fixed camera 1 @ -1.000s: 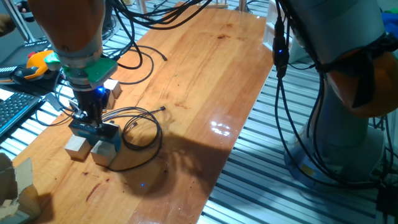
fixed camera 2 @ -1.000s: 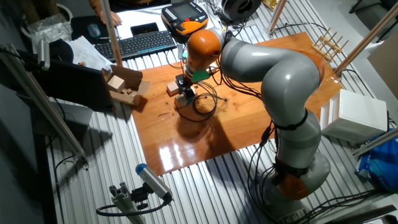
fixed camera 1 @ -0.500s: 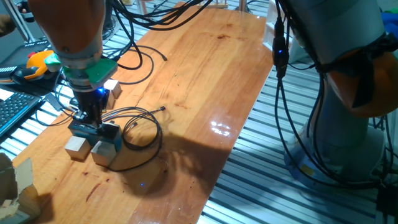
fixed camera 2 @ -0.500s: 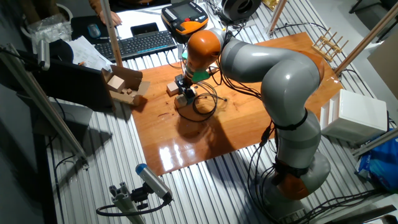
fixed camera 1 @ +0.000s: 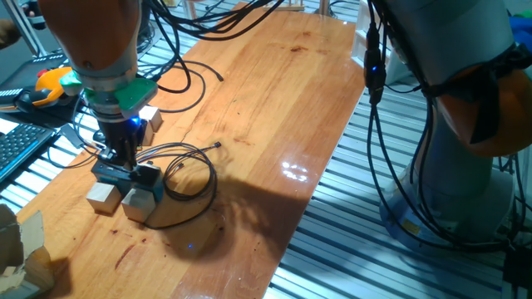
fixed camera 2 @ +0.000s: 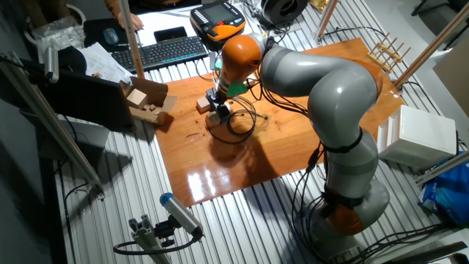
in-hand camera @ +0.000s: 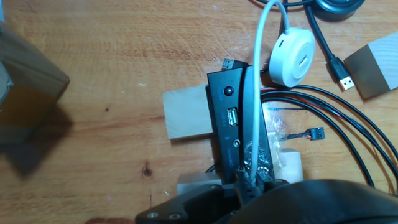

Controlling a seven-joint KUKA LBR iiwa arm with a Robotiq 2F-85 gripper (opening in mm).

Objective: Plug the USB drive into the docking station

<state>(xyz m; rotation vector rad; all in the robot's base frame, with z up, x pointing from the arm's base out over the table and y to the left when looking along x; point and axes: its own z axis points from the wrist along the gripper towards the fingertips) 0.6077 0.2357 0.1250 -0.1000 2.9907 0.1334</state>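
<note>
1. The docking station (in-hand camera: pixel 237 127) stands on edge on the wooden table (fixed camera 1: pixel 274 108), and the gripper (fixed camera 1: pixel 123 155) sits right on top of it, straight above its near end in the hand view
2. In one fixed view the dock (fixed camera 1: pixel 125 174) shows as a dark slab directly under the black fingers, down at the table's near-left end
3. Up close it is a slim black bar running top to bottom of the hand view, with a round socket near the far end, a USB port below that and a smaller round hole further down
4. A white cable (in-hand camera: pixel 257 74) runs along the dock's right edge and up to a white round puck (in-hand camera: pixel 291 56) just beyond its far end
5. The fingers are nearly together, though the hand view hides them in dark blur at the bottom edge, and no USB drive can be picked out
6. Pale wooden cubes (in-hand camera: pixel 186 113) flank the dock, one touching its left side, another pale block (in-hand camera: pixel 288 165) on its right
7. Thin black cables (in-hand camera: pixel 348 134) sweep past on the right, one ending in a small black connector (in-hand camera: pixel 314 132)
8. Another wooden block (in-hand camera: pixel 373 65) sits at the right edge, with a loose USB plug (in-hand camera: pixel 343 78) just beside it
</note>
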